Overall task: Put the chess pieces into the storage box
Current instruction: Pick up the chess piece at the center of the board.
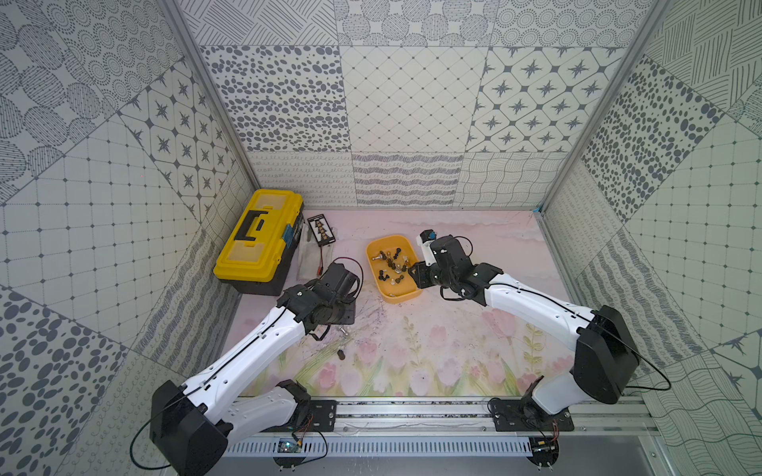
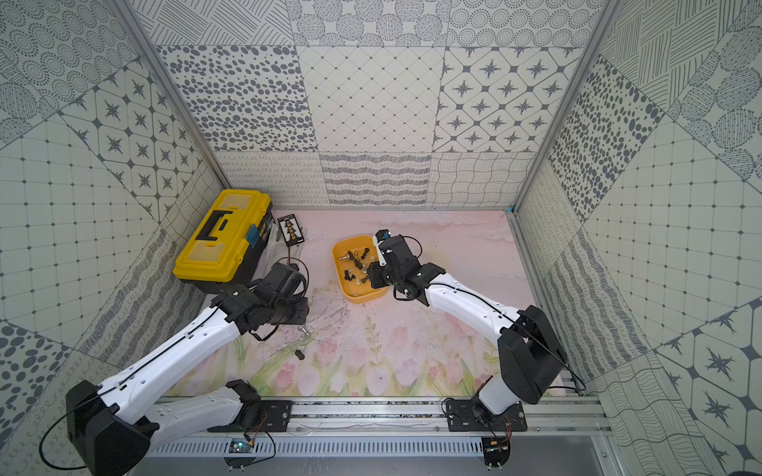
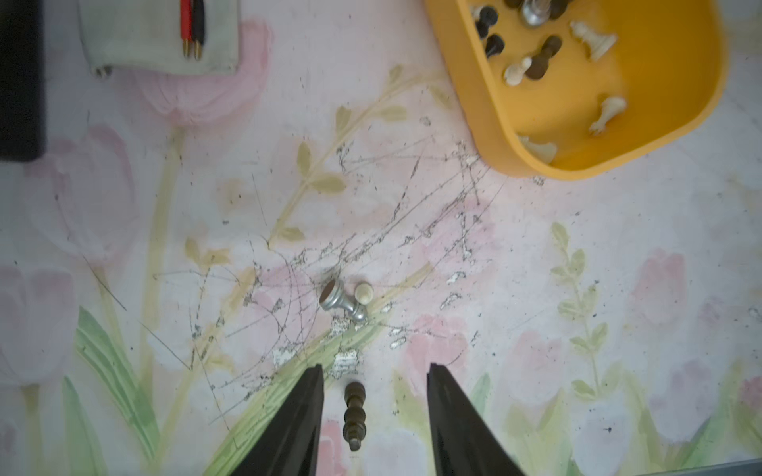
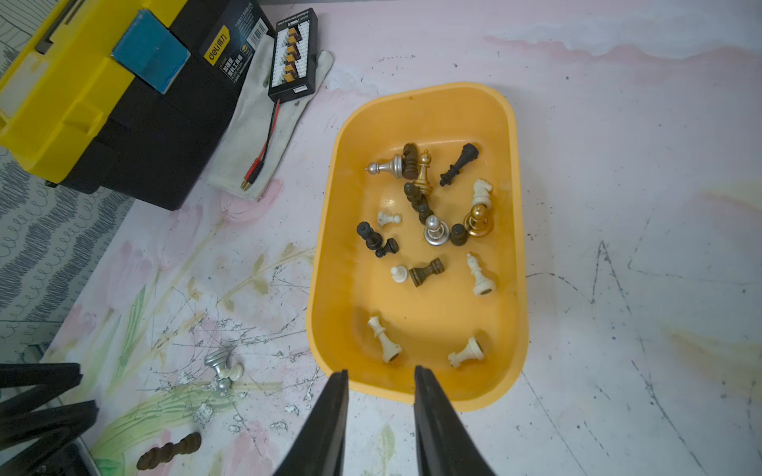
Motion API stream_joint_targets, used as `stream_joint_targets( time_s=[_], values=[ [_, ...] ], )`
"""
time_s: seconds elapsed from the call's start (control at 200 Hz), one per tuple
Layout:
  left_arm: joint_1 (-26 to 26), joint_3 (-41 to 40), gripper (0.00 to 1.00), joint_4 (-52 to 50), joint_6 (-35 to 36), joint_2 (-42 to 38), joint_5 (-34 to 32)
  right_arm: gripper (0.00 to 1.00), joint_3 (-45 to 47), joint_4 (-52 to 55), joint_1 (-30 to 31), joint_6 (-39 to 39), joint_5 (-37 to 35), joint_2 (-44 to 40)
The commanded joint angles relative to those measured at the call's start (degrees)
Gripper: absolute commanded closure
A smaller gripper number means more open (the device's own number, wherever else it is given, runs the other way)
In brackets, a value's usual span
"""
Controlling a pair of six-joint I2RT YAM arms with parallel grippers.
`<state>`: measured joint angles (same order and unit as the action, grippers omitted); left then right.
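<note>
The orange-yellow storage box (image 1: 391,244) (image 2: 363,294) (image 4: 433,119) sits mid-table and holds several chess pieces (image 4: 433,230) in dark, cream, silver and gold. Three pieces lie on the mat outside it: a dark brown one (image 3: 354,412) (image 4: 169,451) (image 1: 341,354), and a silver one (image 3: 342,303) (image 4: 217,362) touching a cream pawn (image 3: 363,293). My left gripper (image 3: 373,366) is open above the mat. The dark brown piece lies below and away from its fingers, touching neither. My right gripper (image 4: 381,371) is open and holds nothing. It hovers at the box's near rim.
A yellow-and-black toolbox (image 1: 257,237) stands at the back left. Beside it lie a black charger board (image 1: 321,230) and a pale cloth (image 4: 264,136) with red and black leads. Patterned walls close in the table on three sides.
</note>
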<state>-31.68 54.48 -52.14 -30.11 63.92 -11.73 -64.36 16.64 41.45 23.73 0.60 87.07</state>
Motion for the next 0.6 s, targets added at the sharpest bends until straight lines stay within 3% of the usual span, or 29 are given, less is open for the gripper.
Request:
stream_joint_targets(
  time_s=[0.0,0.395,0.595],
  values=[
    [-2.77,-4.51,0.53,-9.21,-14.19,-0.82,-0.19,0.67,2.03,-3.74,0.25,2.18,-1.66,-2.08],
    [-6.02,-14.39,0.55,-5.94,-27.6,-1.07,-0.82,0.66,4.65,-4.74,0.19,2.57,-1.81,-3.24],
    [-6.11,-17.91,0.56,-2.82,-28.12,-3.04,2.02,0.66,5.16,-5.39,0.18,2.73,-1.44,-3.13]
  ],
)
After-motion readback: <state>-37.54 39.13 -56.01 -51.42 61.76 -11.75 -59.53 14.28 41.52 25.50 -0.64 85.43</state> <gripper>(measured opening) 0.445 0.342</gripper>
